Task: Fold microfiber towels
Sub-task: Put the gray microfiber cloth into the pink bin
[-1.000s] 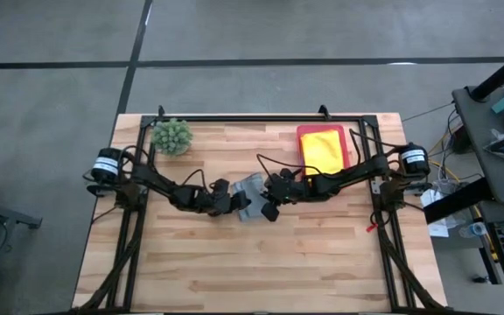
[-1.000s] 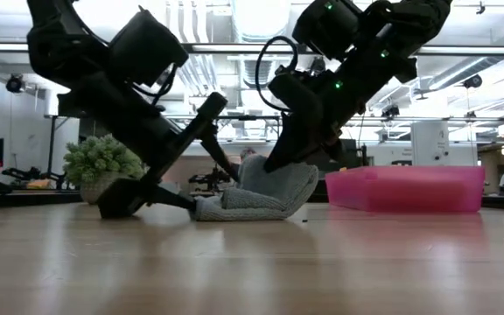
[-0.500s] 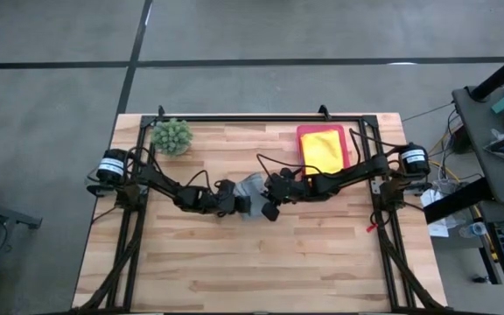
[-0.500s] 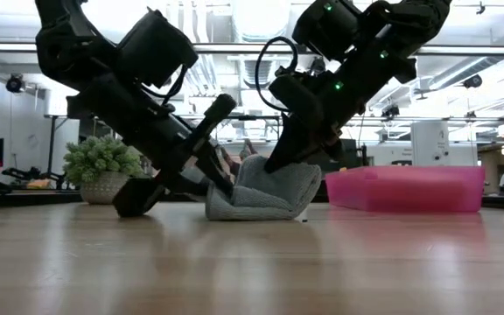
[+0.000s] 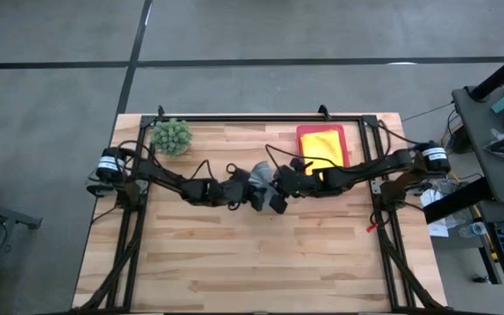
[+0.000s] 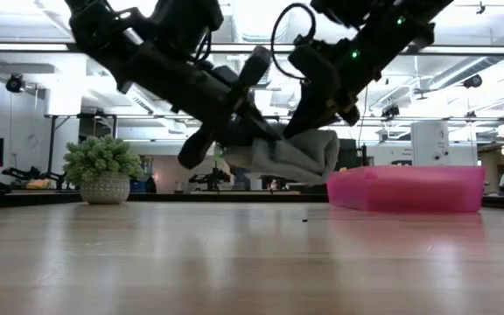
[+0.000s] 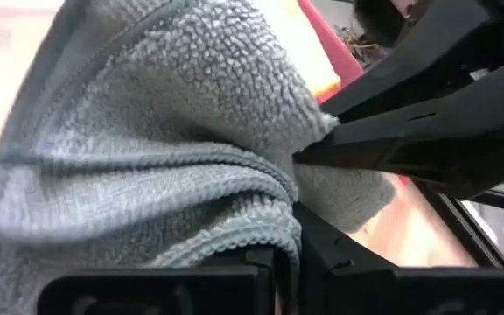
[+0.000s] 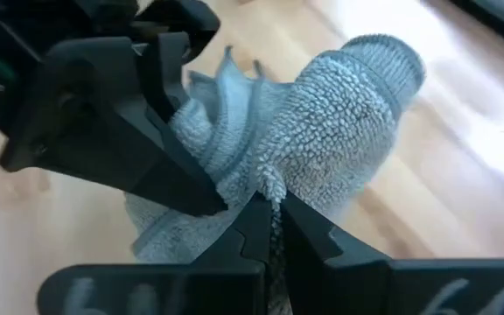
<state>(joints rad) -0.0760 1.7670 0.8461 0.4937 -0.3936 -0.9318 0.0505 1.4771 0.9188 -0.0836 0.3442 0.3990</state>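
Up it comes: the left hand (image 6: 239,131) has just clamped onto the grey towel (image 6: 291,157) opposite the right hand (image 6: 309,131), also gripping it, lifting it off the desk (image 5: 234,262), probably tray-bound.

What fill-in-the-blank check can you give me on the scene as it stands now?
1. Both grippers are shut on the ____ towel.
2. In the low view, that towel hangs ____ the table, not resting on it.
3. The pink tray holds a ____ towel.
4. The left gripper and right gripper hold the towel from ____ sides.

Missing words: grey; above; yellow; opposite
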